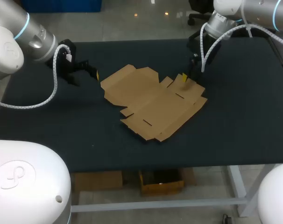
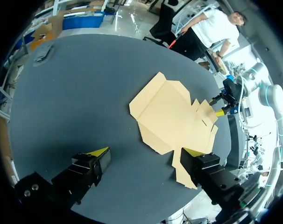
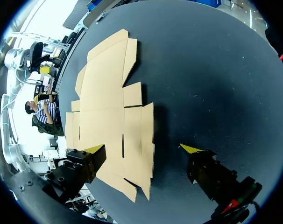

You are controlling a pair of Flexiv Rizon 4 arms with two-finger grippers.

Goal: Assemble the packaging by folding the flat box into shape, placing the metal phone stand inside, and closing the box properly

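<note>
the flat box [image 1: 153, 100] lies unfolded near the middle of the table [image 1: 239, 126], every flap down. folding is the step in hand, and nothing stands up yet. our right gripper [image 3: 142, 148] sits at the box's far right edge, fingers spread wide, one over the cardboard and one over bare table, gripping nothing. our left gripper [image 2: 147, 152] hovers near the box's left end, just as wide open and empty. next, we judge, one flap must be caught and raised while the other arm pins the base. we count one box, two grippers, and one small grey thing [image 2: 41, 53] by a table corner, perhaps the stand; we cannot tell.
</note>
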